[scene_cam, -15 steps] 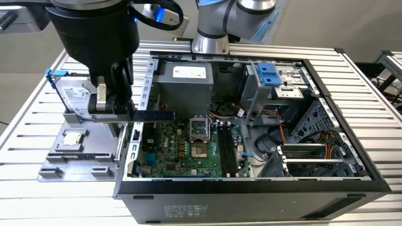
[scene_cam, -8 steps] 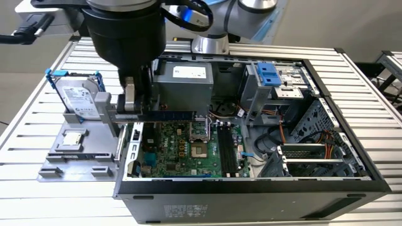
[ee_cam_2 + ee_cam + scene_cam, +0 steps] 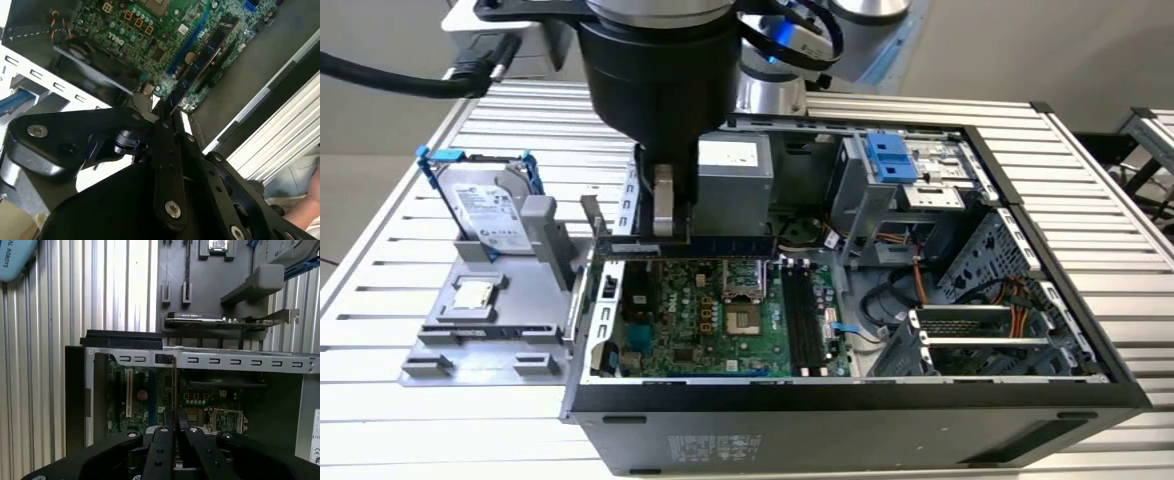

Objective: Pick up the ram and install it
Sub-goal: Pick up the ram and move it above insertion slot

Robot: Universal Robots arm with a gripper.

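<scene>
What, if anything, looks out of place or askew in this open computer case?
The ram is not seated: the gripper clamps it in the air above the motherboard. In the exterior view it runs crosswise to the black memory slots. Nothing looks spilled or damaged.

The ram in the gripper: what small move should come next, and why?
Probably a turn and a short shift toward the exterior view's right. The gripper holds the ram over the motherboard, but the long black slots lie further right and seem to run crosswise to the stick.
</scene>
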